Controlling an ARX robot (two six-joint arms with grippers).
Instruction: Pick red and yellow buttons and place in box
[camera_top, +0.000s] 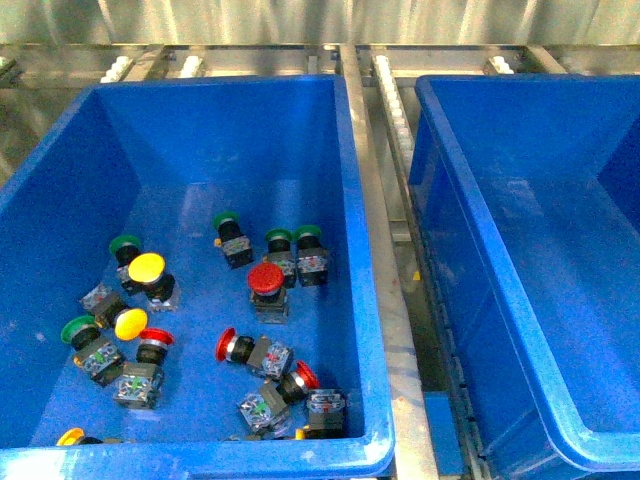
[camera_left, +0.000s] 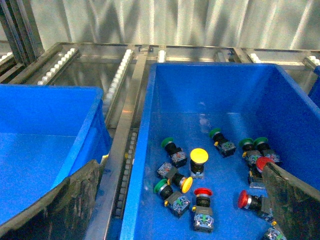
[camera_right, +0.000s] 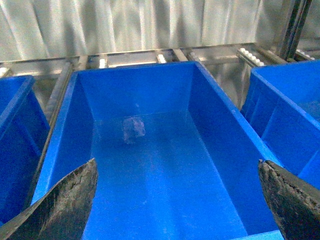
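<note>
my left end effector (camera_left: 180, 164) spread wide, right end effector (camera_right: 176, 162) same; red and yellow buttons (camera_top: 147, 268) lower left, box (camera_top: 470, 250) at right

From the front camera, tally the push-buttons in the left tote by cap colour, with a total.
Red caps: 4
Yellow caps: 3 (one half hidden by the near rim)
Green caps: 5
Total: 12; one more body at the near rim has its cap hidden.

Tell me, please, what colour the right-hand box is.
Bright blue box; clearest in the front view.
</note>
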